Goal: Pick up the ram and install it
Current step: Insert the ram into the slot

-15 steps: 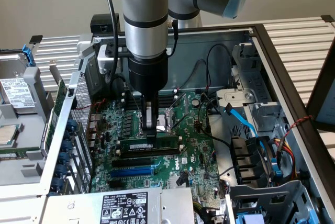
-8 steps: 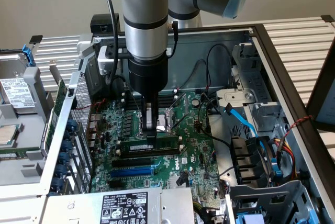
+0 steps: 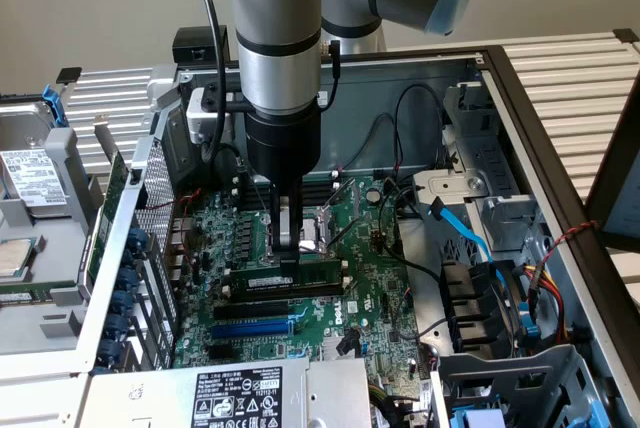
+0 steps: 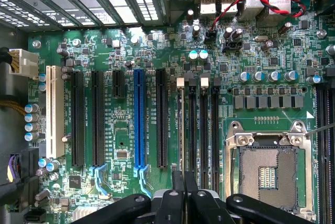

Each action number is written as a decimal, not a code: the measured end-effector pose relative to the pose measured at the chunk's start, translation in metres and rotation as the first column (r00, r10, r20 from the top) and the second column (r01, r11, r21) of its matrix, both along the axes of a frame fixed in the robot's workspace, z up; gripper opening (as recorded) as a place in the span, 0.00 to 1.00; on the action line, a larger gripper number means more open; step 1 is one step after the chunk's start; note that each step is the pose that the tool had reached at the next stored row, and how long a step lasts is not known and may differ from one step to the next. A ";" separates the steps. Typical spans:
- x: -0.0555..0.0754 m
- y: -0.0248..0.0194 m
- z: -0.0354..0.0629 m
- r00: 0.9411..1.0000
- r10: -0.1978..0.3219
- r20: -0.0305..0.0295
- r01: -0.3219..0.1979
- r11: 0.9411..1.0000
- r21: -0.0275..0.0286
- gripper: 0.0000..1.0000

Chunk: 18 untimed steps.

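Observation:
The ram (image 3: pixel 312 274), a thin green stick with a white label, stands on edge along a black memory slot (image 3: pixel 280 291) in the middle of the motherboard (image 3: pixel 375 298). My gripper (image 3: pixel 289 260) comes straight down onto the ram's upper edge, with its two fingers shut on the stick near its middle. In the wrist view the gripper (image 4: pixel 183 186) has its fingers close together, and the ram (image 4: pixel 181 130) shows edge-on as a narrow strip in line with a slot with white end clips (image 4: pixel 180 82). Whether the ram sits fully in the slot I cannot tell.
More black slots and a blue slot (image 3: pixel 255 329) (image 4: pixel 139 119) lie beside the ram. The open CPU socket (image 3: pixel 325 223) (image 4: pixel 267 169) is just past it. Blue cables (image 3: pixel 465 233), a power supply (image 3: pixel 235 398) and the case wall (image 3: pixel 540 148) hem the board in.

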<state>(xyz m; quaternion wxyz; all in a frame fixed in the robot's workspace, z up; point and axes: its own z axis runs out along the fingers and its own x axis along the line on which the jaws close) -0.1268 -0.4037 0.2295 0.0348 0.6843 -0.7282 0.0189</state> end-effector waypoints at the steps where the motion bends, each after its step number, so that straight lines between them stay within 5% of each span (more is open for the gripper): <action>1: 0.000 0.0000 0.0000 1.000 0.000 0.000 0.000 1.000 0.000 0.12; 18: 0.001 -0.0002 0.0010 1.000 0.000 -0.004 0.000 1.000 0.000 0.12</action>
